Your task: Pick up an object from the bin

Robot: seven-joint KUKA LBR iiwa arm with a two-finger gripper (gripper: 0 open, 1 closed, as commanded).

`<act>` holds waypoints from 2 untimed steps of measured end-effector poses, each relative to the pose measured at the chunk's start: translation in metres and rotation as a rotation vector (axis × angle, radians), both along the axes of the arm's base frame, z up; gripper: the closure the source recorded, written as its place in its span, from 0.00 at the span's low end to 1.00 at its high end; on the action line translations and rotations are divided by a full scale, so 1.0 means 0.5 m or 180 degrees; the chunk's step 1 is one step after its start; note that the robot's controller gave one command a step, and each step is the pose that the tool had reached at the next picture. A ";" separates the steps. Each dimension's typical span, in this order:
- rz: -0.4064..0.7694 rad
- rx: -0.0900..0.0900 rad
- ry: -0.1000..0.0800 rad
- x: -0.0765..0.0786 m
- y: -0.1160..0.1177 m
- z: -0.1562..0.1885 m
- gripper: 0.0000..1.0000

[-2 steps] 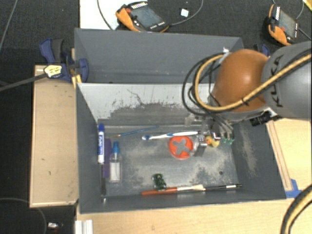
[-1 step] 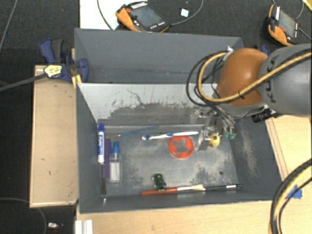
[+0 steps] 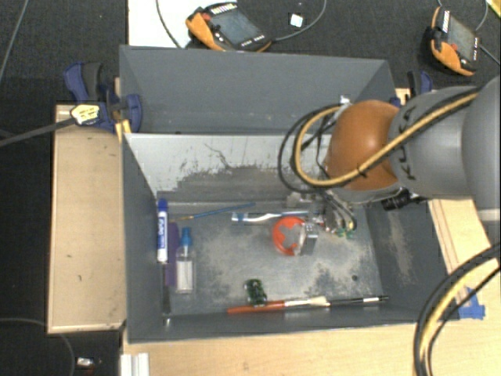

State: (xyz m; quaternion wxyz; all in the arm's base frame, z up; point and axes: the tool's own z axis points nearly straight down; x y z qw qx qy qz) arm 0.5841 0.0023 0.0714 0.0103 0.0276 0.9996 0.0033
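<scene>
Hovering mid-bin (image 3: 235, 92): gripper (image 3: 311, 233) just beside small orange-red rounded object (image 3: 286, 235), near toothbrush (image 3: 252, 218). Claw state: cannot tell. Object judged light, hard plastic, probably slippery; best pinched across its narrow middle.

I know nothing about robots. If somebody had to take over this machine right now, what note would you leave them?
Gripper: low inside the bin, towards the back right, right beside a round orange-red thing. I cannot tell whether it has hold of it.
Other things: what looks like a toothbrush just left of the gripper; a blue marker and a clear bottle by the left wall; a green piece and a long pen along the front.
Done: the arm is down in the bin.
Left: get a sure grip and lift a thing out.
</scene>
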 end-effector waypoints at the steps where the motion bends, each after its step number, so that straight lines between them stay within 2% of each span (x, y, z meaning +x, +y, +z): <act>1: -0.0002 -0.0015 0.0011 0.007 0.016 0.000 1.00; 2: -0.0004 -0.0015 0.0011 0.007 0.016 0.001 1.00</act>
